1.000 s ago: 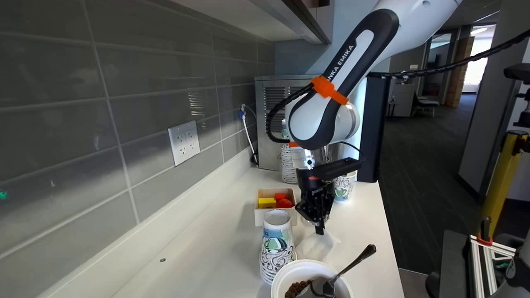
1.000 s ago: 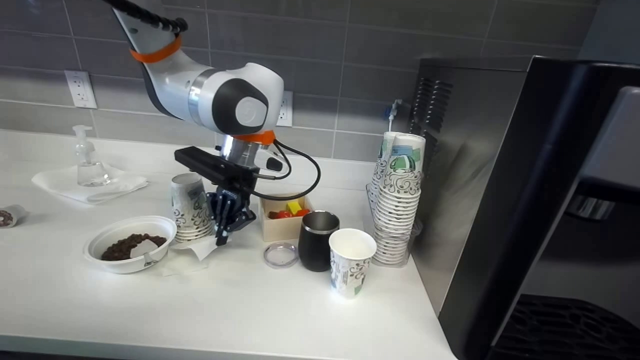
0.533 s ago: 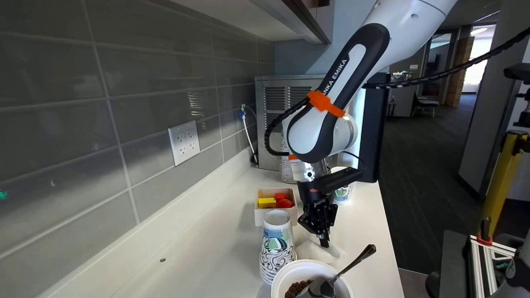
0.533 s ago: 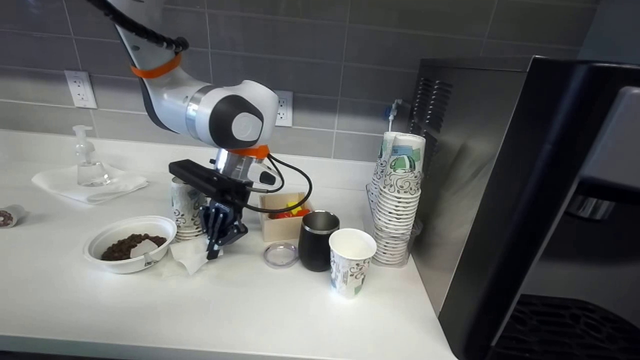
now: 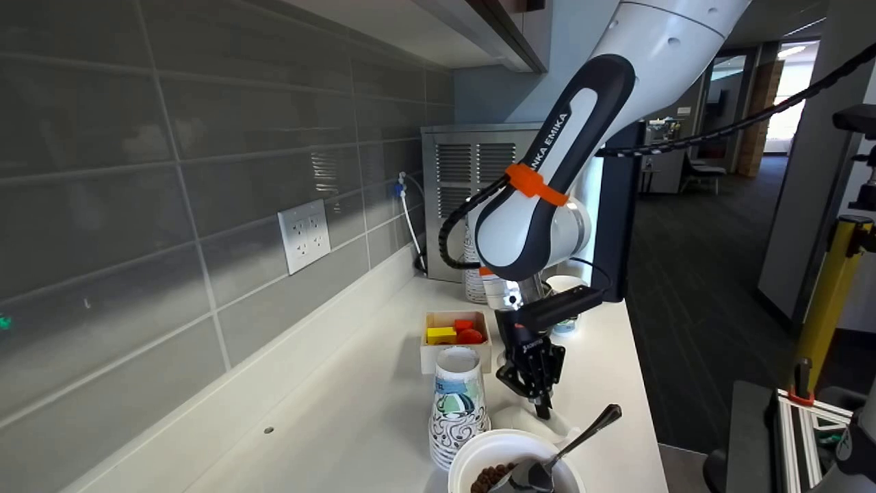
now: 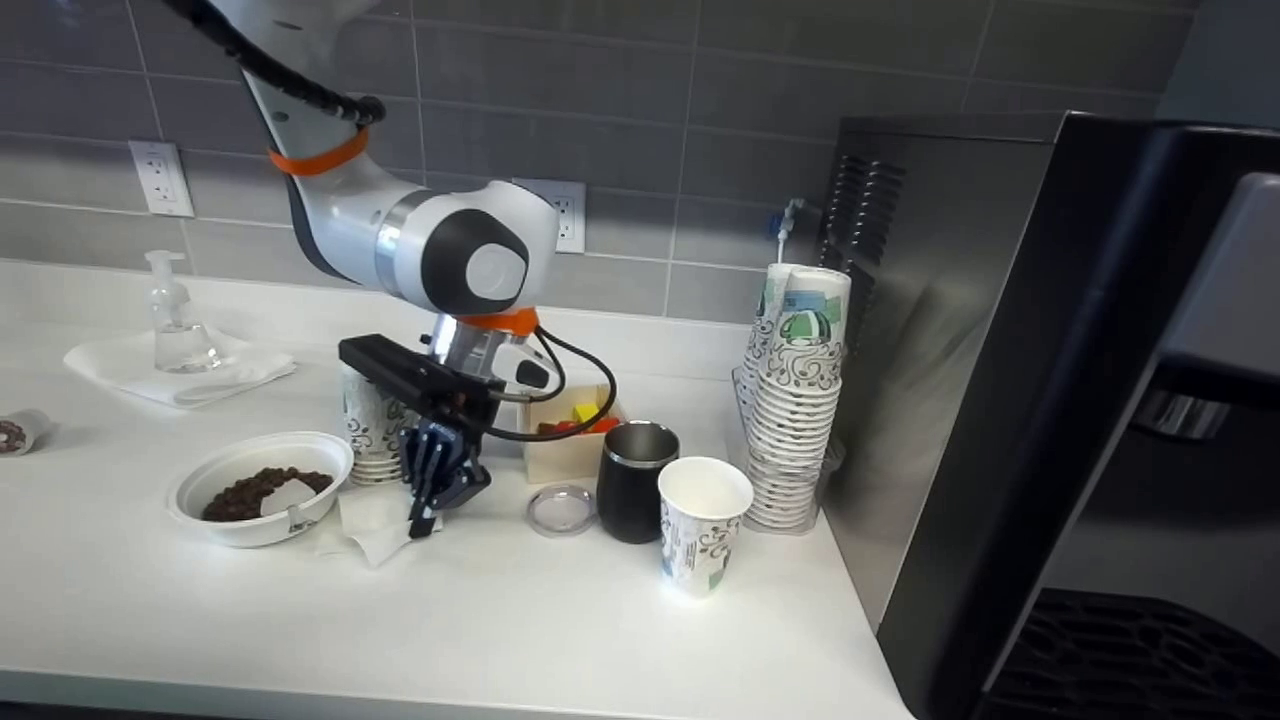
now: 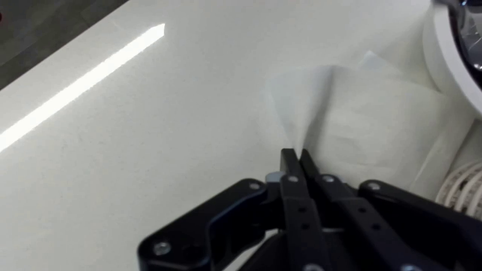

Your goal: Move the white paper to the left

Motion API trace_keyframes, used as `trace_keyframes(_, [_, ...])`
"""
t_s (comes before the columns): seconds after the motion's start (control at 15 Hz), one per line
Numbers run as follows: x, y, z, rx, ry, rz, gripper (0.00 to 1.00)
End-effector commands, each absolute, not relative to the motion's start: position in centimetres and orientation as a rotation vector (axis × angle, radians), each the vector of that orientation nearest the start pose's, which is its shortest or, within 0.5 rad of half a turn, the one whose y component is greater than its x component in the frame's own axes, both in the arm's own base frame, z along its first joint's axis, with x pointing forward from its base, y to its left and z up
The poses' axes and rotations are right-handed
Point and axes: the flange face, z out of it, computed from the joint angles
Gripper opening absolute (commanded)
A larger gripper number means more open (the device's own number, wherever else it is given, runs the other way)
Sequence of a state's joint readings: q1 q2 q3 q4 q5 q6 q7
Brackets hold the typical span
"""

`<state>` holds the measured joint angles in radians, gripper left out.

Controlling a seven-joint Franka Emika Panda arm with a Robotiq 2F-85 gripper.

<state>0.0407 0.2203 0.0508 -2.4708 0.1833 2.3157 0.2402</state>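
So in an exterior view I'm looking along the white counter (image 5: 342, 424), gray tile wall (image 5: 102, 123) with a power outlet (image 5: 304, 236) down the left, cabinet (image 5: 410, 31) overhead, vented steel machine (image 5: 455, 171) at the far end, and a dark-floored hallway (image 5: 691, 267) off past the counter's edge. My end effector (image 5: 543, 413) is angled down at the white paper (image 5: 517, 419), which sits on the counter right by the white bowl (image 5: 499, 438) and an upside-down cup stack (image 5: 457, 411); can't tell if they touch. Also in an exterior view: there's a soap pump (image 6: 178, 335) on a flat white sheet (image 6: 250, 370) near the wall, well apart from my paper, plus a black tumbler (image 6: 630, 495) and a lone cup (image 6: 700, 530) further right. Then the wrist view: end effector pressed together with a fold of the paper pinched in it, a bright streak of light (image 7: 83, 86) across the counter, dark floor (image 7: 41, 30) past the edge.
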Motion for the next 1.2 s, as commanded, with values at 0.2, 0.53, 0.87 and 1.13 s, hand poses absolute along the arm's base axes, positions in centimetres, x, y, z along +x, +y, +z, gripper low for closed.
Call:
trace_keyframes(0.2, [42.6,3.9,19.8,-3.002,0.532,0.547,0.58])
trace_keyframes(0.53, [41.8,3.3,21.6,-3.019,0.592,0.500,0.98])
trace_keyframes(0.87, [40.6,2.6,24.4,-3.043,0.650,0.422,1.00])
trace_keyframes(1.13, [39.5,2.6,27.5,-3.067,0.660,0.323,1.00])
